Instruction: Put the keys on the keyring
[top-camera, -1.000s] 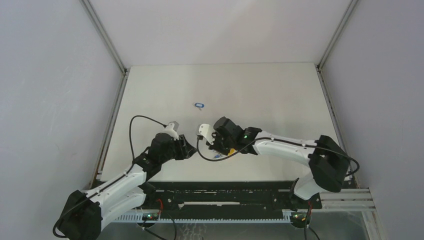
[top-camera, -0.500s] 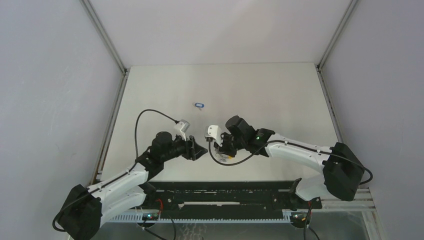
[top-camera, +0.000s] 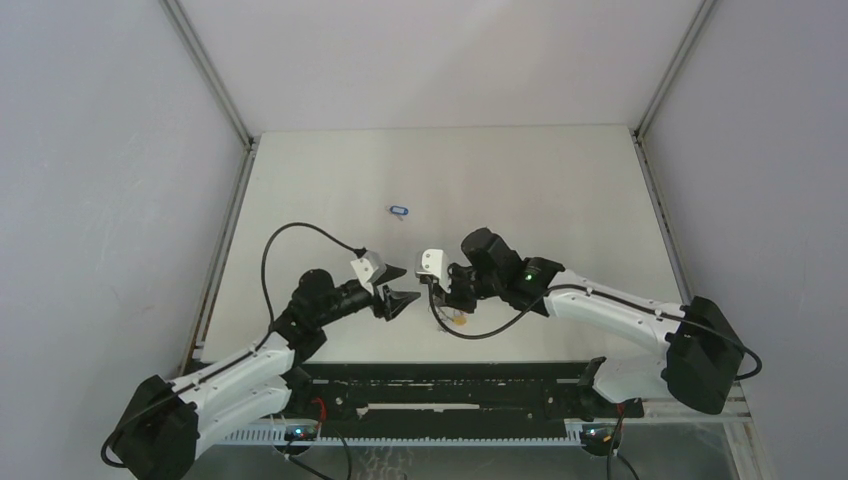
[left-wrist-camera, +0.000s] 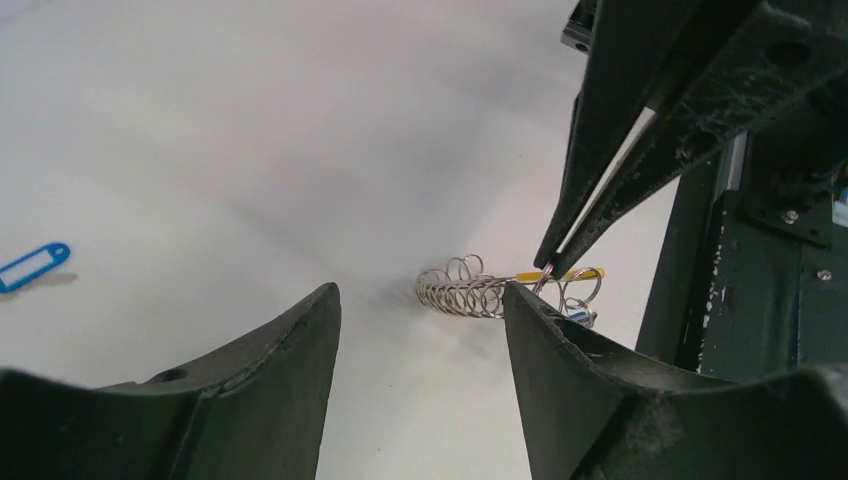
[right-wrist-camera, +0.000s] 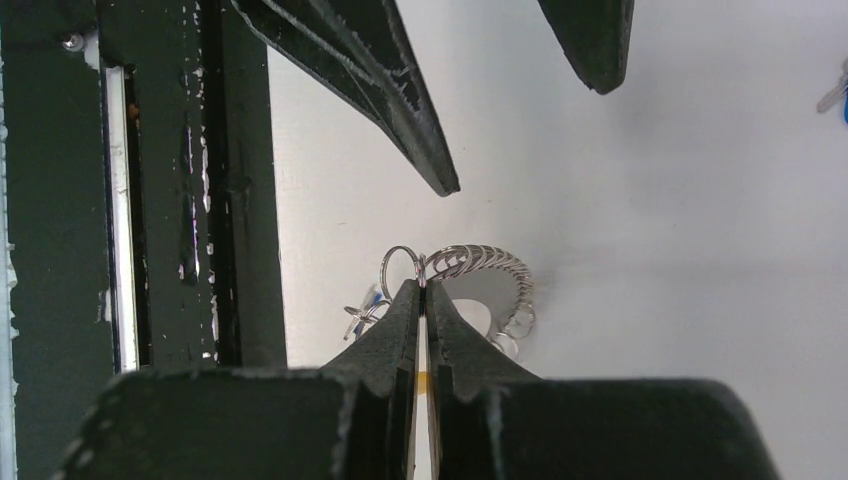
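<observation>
The keyring (left-wrist-camera: 462, 291) is a silvery coiled loop with a yellow section (left-wrist-camera: 565, 273); it hangs just above the table. My right gripper (right-wrist-camera: 422, 287) is shut on its wire beside a small ring. It also shows in the top view (top-camera: 446, 300), with the keyring (top-camera: 457, 318) below it. A tiny blue-headed key (right-wrist-camera: 368, 309) dangles from the ring's near end. My left gripper (left-wrist-camera: 420, 292) is open and empty, its jaws just short of the coil, and shows in the top view (top-camera: 404, 285). Another blue key (top-camera: 399, 210) lies alone farther back.
The black rail of the arm bases (right-wrist-camera: 160, 200) runs along the near table edge. Grey walls and metal frame posts (top-camera: 210, 75) enclose the white table (top-camera: 560, 190). The lone blue key also shows at the left wrist view's left edge (left-wrist-camera: 33, 266).
My right gripper has lifted the keyring a little. My left gripper has moved to the right, turned at the wrist, and now faces the ring with spread jaws.
</observation>
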